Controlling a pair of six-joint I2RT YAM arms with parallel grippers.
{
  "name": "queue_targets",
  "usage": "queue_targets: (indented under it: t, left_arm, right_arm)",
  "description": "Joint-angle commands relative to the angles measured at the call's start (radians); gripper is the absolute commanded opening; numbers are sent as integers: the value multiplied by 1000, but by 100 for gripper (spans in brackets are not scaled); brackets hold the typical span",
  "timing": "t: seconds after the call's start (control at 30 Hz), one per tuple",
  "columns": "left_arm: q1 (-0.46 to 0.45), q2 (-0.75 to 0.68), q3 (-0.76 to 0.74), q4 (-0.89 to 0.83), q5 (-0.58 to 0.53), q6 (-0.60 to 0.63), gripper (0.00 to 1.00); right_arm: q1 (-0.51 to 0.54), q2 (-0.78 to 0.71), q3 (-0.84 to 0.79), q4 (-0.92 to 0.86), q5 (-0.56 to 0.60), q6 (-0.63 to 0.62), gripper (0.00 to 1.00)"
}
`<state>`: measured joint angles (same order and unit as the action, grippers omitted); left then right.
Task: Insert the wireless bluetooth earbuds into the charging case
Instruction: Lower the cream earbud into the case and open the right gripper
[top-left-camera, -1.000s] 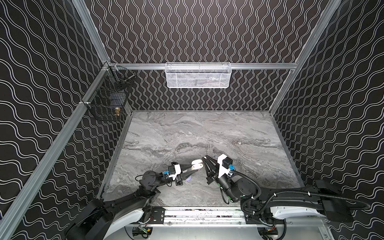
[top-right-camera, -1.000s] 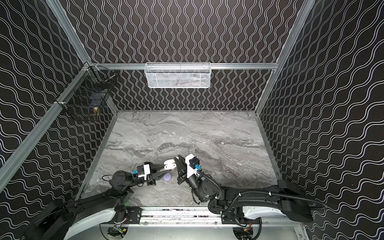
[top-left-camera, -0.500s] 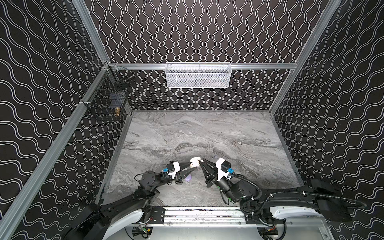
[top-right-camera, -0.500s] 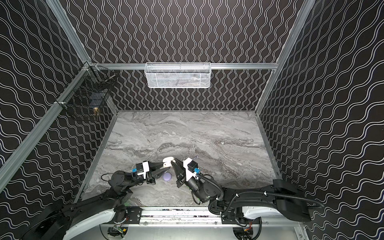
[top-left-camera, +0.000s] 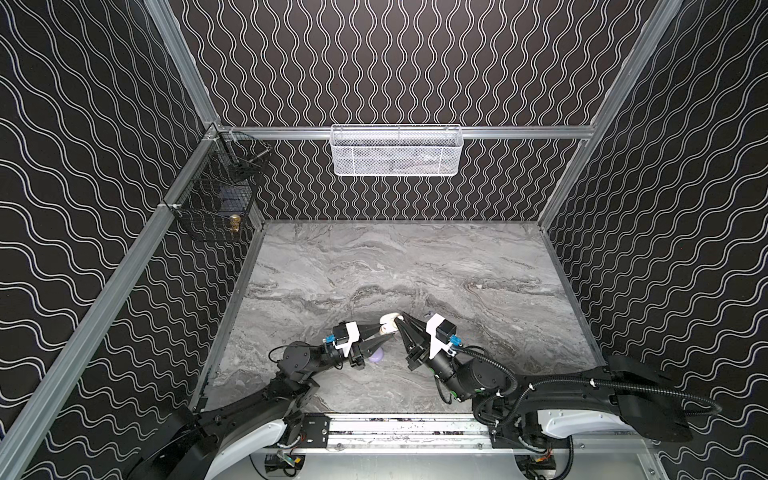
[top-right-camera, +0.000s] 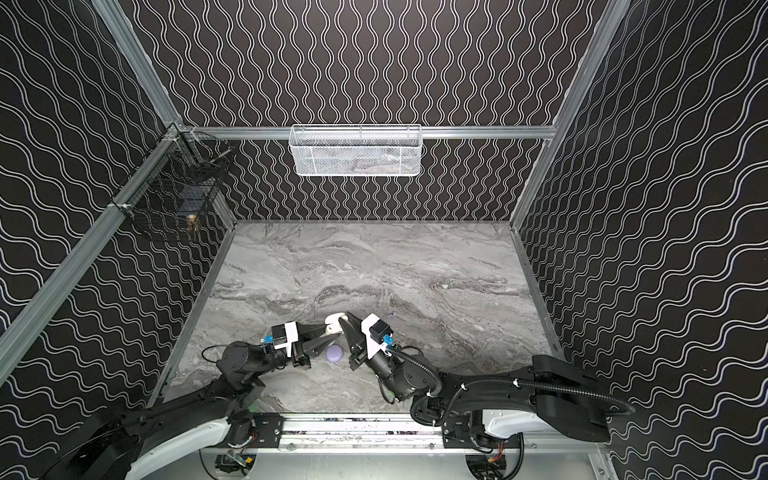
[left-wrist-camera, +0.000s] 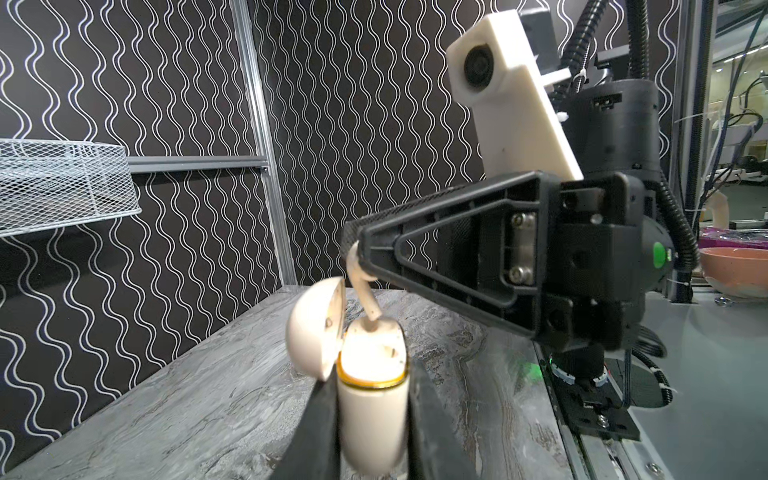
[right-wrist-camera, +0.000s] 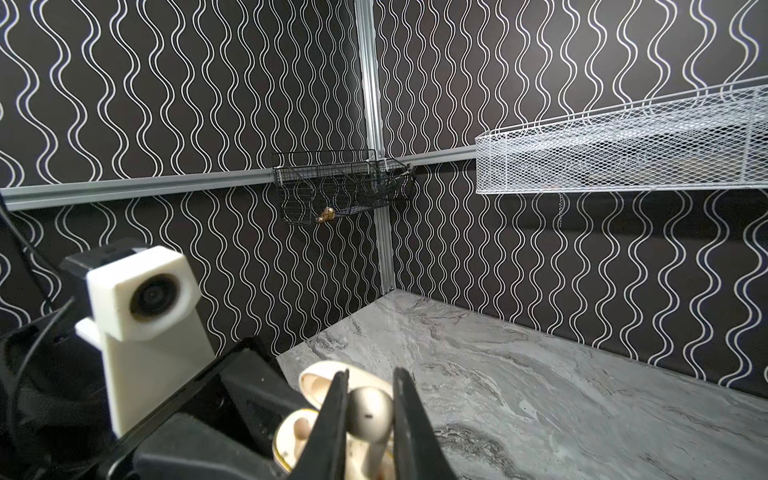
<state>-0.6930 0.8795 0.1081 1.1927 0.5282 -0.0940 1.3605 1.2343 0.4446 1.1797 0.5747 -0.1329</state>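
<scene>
holding open cream case (left-wrist-camera: 372, 415): left gripper (top-left-camera: 385, 333) | pinching earbud (right-wrist-camera: 368, 411): right gripper (right-wrist-camera: 370, 376)

A white mesh basket (top-left-camera: 395, 151) hangs on the aluminium rail (top-left-camera: 519, 132) across the back wall. In the far left corner a black wire basket (top-left-camera: 216, 208) hangs on the left wall, with a small brass-coloured object (top-left-camera: 235, 223) at its lower edge. The grey marble-patterned tabletop (top-left-camera: 415, 266) lies below, and the walls (top-left-camera: 395, 62) are black with white wavy lines. Outside the enclosure, the left wrist view shows a salmon-pink bowl (left-wrist-camera: 733, 270).
</scene>
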Motion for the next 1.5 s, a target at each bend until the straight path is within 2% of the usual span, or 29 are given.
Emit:
queue_targets:
  t: [0.0, 0.43, 0.97, 1.27, 1.47]
  left_arm:
    - [0, -21, 7, -16, -24, -14, 0]
    - [1, -18, 10, -2, -18, -31, 0]
    - [1, -49, 11, -18, -1, -40, 0]
    - [0, -51, 6, 3, -2, -44, 0]
    - [1, -82, 6, -51, -31, -35, 0]
  right_arm:
    - [0, 2, -8, 58, -5, -20, 5]
    - [1, 57, 8, 64, -5, -46, 2]
    - [2, 65, -23, 128, 50, -127, 0]
    - [0, 79, -33, 136, 38, -112, 0]
    - [19, 62, -51, 105, 11, -72, 0]
